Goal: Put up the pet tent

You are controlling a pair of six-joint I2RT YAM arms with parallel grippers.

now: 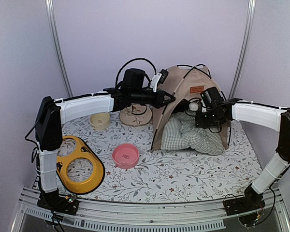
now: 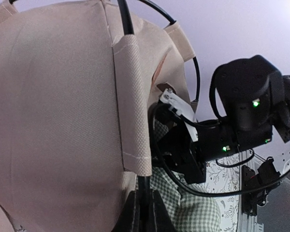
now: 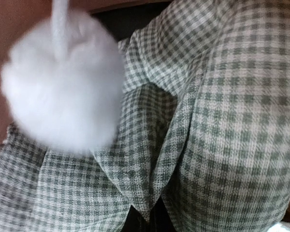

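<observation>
My left pincer (image 2: 144,212) is clamped on the front pole of the pet tent (image 1: 183,89), which stands right of centre at the back of the bench (image 1: 183,169), and my right pincer (image 1: 198,118) pinches the checked cushion (image 1: 193,136) inside, so a hard tug could topple the tent.

The pet tent (image 2: 53,111) is matt, coarse-woven beige cloth; cushion (image 3: 222,121) soft checked fabric; pompom (image 3: 63,82) blurred, seemingly fluffy.

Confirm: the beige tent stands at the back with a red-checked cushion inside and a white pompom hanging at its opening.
Wrong colour: the cushion is green-checked, not red, as the right wrist view shows. The beige tent and the hanging white pompom are as you say.
</observation>
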